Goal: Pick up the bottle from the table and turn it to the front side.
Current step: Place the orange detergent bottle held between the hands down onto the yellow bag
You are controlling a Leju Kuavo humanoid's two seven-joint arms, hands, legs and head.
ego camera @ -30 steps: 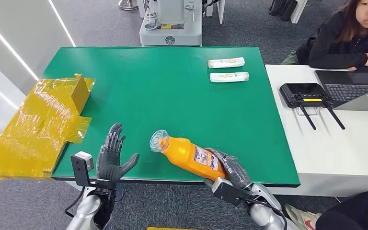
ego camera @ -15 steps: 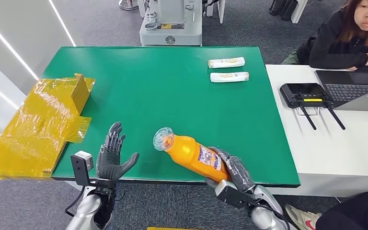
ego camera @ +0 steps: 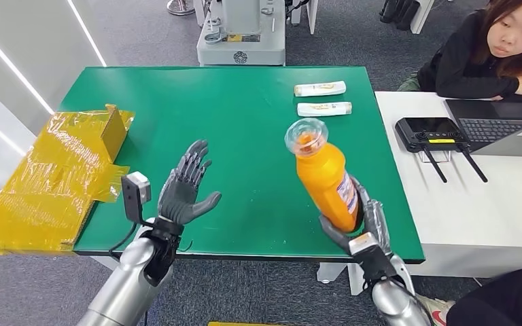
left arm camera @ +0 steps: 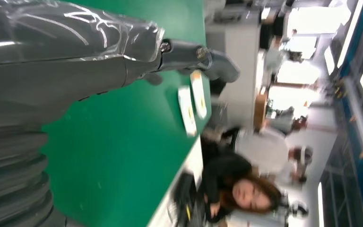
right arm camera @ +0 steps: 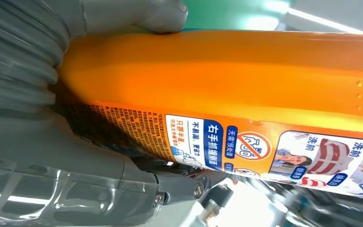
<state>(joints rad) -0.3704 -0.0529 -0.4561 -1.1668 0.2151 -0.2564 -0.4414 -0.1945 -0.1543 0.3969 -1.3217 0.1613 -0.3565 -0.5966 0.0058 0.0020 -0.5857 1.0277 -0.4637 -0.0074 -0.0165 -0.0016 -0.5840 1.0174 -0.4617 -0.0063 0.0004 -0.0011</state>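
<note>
An orange bottle (ego camera: 325,178) with a clear cap stands nearly upright in the air above the green table (ego camera: 245,122), cap up and tilted a little to the left. My right hand (ego camera: 360,227) grips its lower end near the table's front edge. The printed label (right arm camera: 264,146) faces right, toward my fingers (right arm camera: 137,179), with the thumb (right arm camera: 137,14) pressing the plain orange side. My left hand (ego camera: 185,192) is raised over the front left of the table, fingers spread and palm toward the bottle, holding nothing.
Two small white tubes (ego camera: 321,88) (ego camera: 324,109) lie at the far right of the table. A yellow wrapped box (ego camera: 61,170) overhangs the left edge. A white desk (ego camera: 476,197) on the right carries a controller (ego camera: 431,132) and laptop; a person (ego camera: 489,54) sits behind it.
My right hand has lifted the bottle, already held in the air, higher and tipped it more upright. My left hand has risen and moved forward and right.
</note>
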